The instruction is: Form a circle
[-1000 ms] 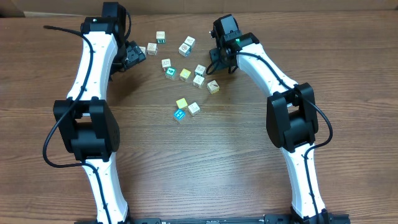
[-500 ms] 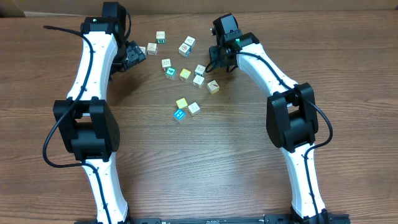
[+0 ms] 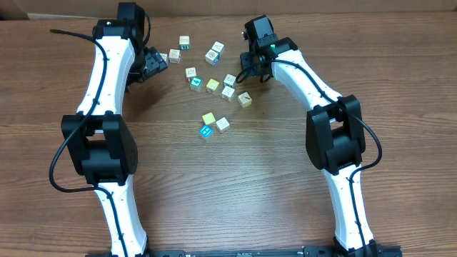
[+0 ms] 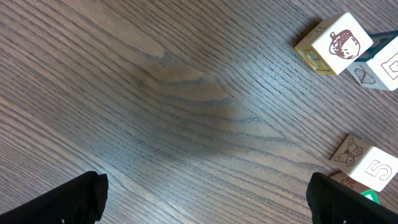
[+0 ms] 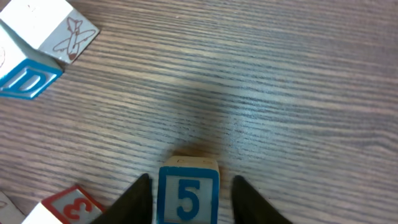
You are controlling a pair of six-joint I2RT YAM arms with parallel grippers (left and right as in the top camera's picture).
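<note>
My left hand [image 4: 205,185] is spread wide, with only bare worktop [image 4: 186,93] between its fingers [image 4: 68,200]. Ahead of it and to the right stands the acorn cube [image 4: 336,42], just beside a white cube with blue print [image 4: 384,64]. Nearer, close by my right-side finger, lies the butterfly cube [image 4: 362,160], with another piece partly hidden under it at the frame's edge.

My right hand [image 3: 250,71] straddles the blue-five cube [image 5: 188,194]. One finger [image 5: 142,198] stands close on each side of it, but I cannot tell whether they are pinching it or only flanking it. The wood straight ahead of that cube is open. The aeroplane cube [image 5: 45,46], beside a cube with a blue D on its side face, sits well off to the far left. The red-three cube [image 5: 69,204] lies near my left-side finger.

From above, the cubes [image 3: 212,85] form no ring. They lie in a loose scatter on the far middle of the worktop, between my two hands. A few lie toward the far edge, a cluster sits in the middle, and three, one of them bright blue [image 3: 206,131], lie nearest to me.
</note>
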